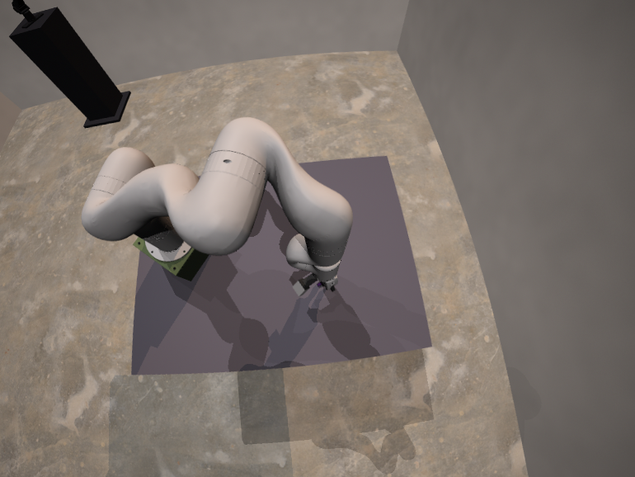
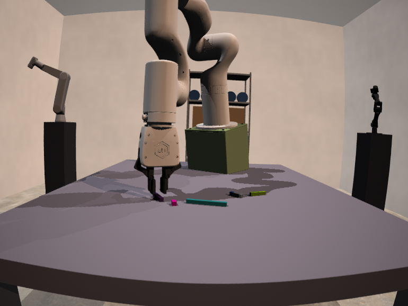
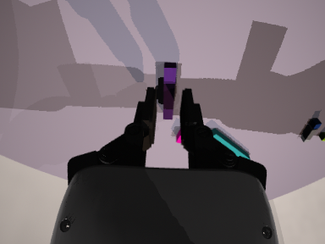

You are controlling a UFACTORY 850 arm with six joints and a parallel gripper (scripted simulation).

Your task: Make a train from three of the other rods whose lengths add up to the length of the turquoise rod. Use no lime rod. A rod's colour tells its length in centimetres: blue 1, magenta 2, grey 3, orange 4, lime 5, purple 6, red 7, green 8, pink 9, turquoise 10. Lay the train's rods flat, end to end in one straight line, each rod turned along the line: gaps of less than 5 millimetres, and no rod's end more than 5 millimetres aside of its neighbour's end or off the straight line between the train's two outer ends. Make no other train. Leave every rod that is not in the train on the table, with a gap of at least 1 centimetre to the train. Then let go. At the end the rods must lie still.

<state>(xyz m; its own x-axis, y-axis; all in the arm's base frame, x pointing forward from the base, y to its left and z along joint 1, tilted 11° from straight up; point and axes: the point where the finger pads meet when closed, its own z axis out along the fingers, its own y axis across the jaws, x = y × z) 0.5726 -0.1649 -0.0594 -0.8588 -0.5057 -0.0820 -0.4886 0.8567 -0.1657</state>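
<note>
My gripper (image 2: 157, 190) hangs upright over the left middle of the table, its fingers a little apart. The purple rod (image 2: 158, 197) lies flat on the table right below the fingertips. In the wrist view the purple rod (image 3: 169, 91) runs lengthwise through the gap between the fingers, with space on both sides. A short magenta rod (image 2: 174, 202) lies just right of it. The long turquoise rod (image 2: 206, 202) lies right of the magenta one. In the top view the arm hides the rods, and only the gripper (image 1: 322, 287) shows.
A small dark blue rod (image 2: 234, 194), with what looks like a grey piece beside it, and a lime rod (image 2: 257, 193) lie farther right. The green arm base (image 2: 217, 147) stands at the back of the table. Black pedestals stand off the table at both sides.
</note>
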